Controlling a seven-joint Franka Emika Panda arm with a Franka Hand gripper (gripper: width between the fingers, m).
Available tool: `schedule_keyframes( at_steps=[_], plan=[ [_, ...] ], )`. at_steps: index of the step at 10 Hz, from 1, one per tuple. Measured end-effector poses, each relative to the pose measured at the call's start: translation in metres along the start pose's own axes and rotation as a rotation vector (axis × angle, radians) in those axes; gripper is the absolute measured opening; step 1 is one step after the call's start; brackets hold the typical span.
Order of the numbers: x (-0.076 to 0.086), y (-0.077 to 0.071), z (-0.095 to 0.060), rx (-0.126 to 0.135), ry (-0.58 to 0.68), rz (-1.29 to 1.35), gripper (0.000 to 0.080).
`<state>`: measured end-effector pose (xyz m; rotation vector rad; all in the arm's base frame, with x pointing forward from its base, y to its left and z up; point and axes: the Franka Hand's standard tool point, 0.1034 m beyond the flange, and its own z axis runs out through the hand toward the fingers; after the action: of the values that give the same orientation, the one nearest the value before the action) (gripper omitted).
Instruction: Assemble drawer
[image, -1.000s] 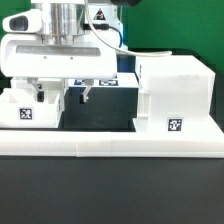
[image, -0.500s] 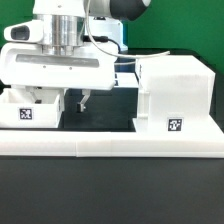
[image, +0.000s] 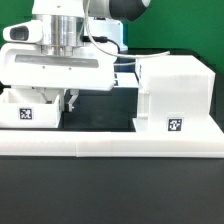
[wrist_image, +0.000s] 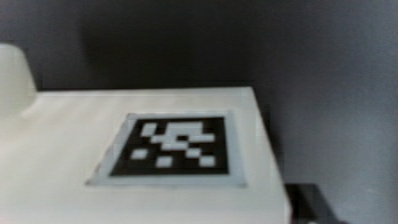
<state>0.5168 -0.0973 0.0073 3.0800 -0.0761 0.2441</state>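
The drawer's large white casing (image: 172, 95) stands at the exterior view's right, with a tag on its front. A small open-top white box (image: 28, 110) with a tag sits at the exterior view's left. My gripper (image: 58, 99) hangs low over that box's right wall. One dark finger (image: 72, 99) is just outside the wall and the other is down inside the box, mostly hidden. The wrist view shows a white tagged face (wrist_image: 169, 150) close up, with one dark fingertip (wrist_image: 313, 202) beside its edge. Whether the fingers press the wall does not show.
A long low white rail (image: 110, 148) runs across the front of the table. The marker board (image: 118, 80) lies behind, between the box and the casing. The arm's white body (image: 55, 65) hides much of the back left.
The finger outside the box has moved in toward the box's right wall, so the jaws stand narrower than before. The box and the casing have not moved.
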Motion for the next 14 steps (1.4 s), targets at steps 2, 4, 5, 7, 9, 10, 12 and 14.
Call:
schedule_keyframes(
  at_steps=[2, 4, 5, 7, 9, 10, 12, 14],
  plan=[
    [0.0, 0.0, 0.0, 0.0, 0.0, 0.0, 0.004],
    [0.0, 0.0, 0.0, 0.0, 0.0, 0.0, 0.004],
    [0.0, 0.0, 0.0, 0.0, 0.0, 0.0, 0.004],
    [0.0, 0.0, 0.0, 0.0, 0.0, 0.0, 0.004],
    [0.009, -0.017, -0.016, 0.011, 0.016, -0.034, 0.0041],
    [0.013, -0.024, -0.026, 0.016, 0.029, -0.057, 0.0041],
    [0.013, -0.03, -0.049, 0.041, 0.029, -0.086, 0.0041],
    [0.009, -0.028, -0.042, 0.032, 0.022, -0.159, 0.0041]
  ],
)
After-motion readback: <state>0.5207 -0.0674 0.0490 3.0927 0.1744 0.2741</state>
